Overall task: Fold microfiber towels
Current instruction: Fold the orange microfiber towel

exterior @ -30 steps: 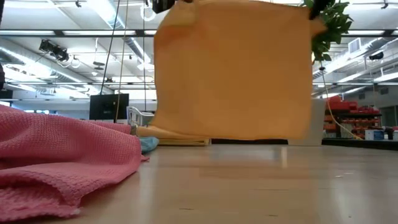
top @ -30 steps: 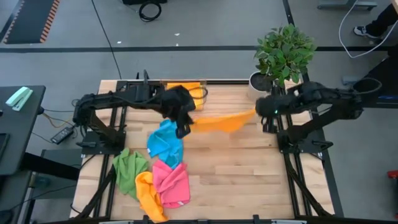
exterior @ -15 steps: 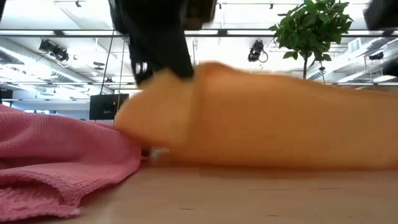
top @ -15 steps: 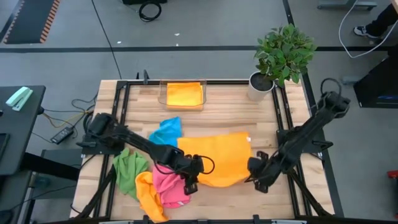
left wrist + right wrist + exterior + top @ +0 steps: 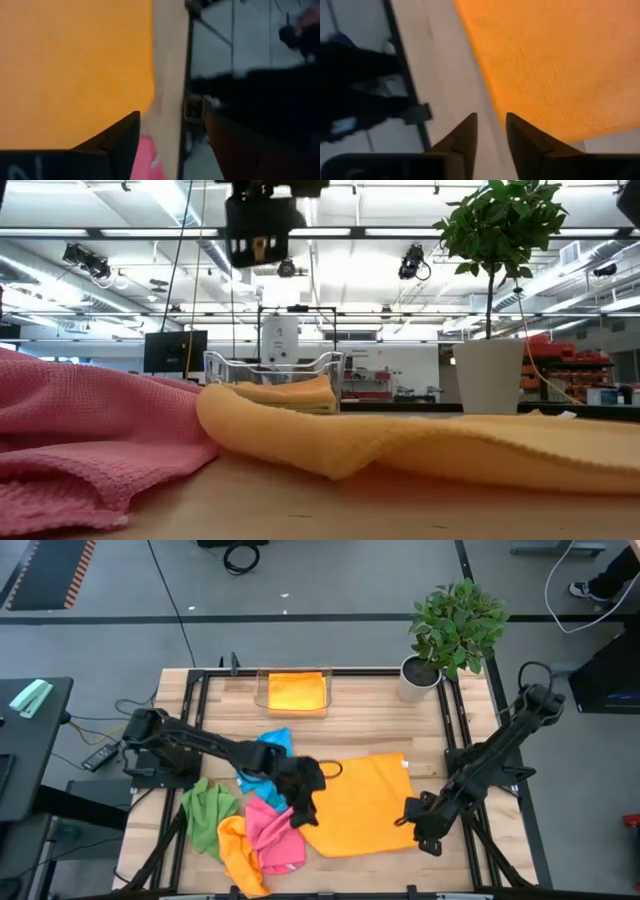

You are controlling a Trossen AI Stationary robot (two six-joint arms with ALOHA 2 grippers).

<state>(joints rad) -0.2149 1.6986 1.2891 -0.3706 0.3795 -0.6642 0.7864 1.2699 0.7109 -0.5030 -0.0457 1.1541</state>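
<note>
Several microfiber towels lie bunched at the table's left-front: a green towel [image 5: 208, 812], a pink towel [image 5: 275, 835] with a darker orange one half under it, and a blue towel [image 5: 266, 762] just behind them. To their right the orange towel [image 5: 358, 802] is spread nearly flat in the middle of the table, its left edge overlapping the pink one, so the step in hand looks like the lay-out before the first fold. The left gripper [image 5: 303, 802] hangs over that towel's left edge; in the left wrist view its fingers [image 5: 122, 136] stand well apart with only cloth and bare wood between them, so it has let go. At the far edge a folded orange piece sits in the clear tray [image 5: 262, 692], with a potted plant [image 5: 455, 625] at the far right corner. The right gripper [image 5: 420, 820] sits just off the towel's right edge, its jaws parted a little and empty, the cloth beside them rather than between. Next, I judge, both grippers need to pinch matching corners on one side and carry them across to the opposite edge, keeping the edges aligned.
</note>
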